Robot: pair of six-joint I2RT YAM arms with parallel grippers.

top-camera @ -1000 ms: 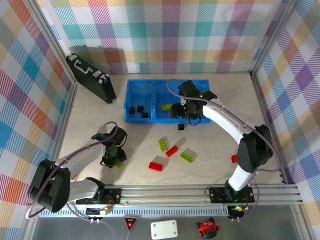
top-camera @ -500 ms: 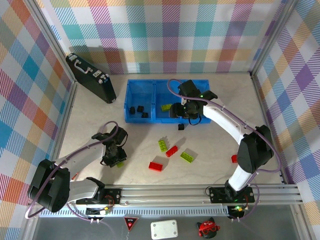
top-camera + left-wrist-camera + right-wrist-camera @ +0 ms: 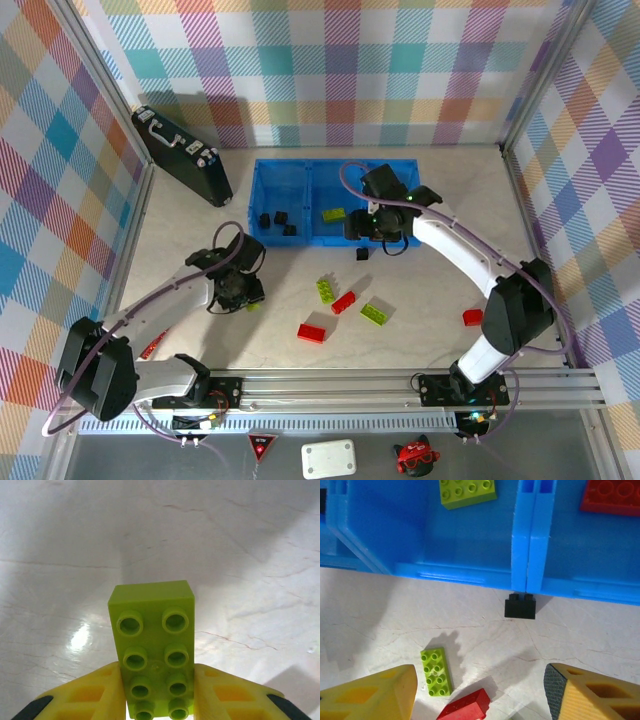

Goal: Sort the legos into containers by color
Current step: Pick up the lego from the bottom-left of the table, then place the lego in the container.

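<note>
Clamping the lime brick by its long sides, the left claw holds it lengthwise, pointing straight outward.

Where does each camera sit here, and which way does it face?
Top external: above, behind the bases, looking down on table, blue bin, left arm and right arm.
Left wrist: on the left arm, facing the table; left gripper shut on a lime brick.
Right wrist: on the right arm, facing the bin's near wall; right gripper open.
Shared: top and right wrist both show the black brick by the bin.
</note>
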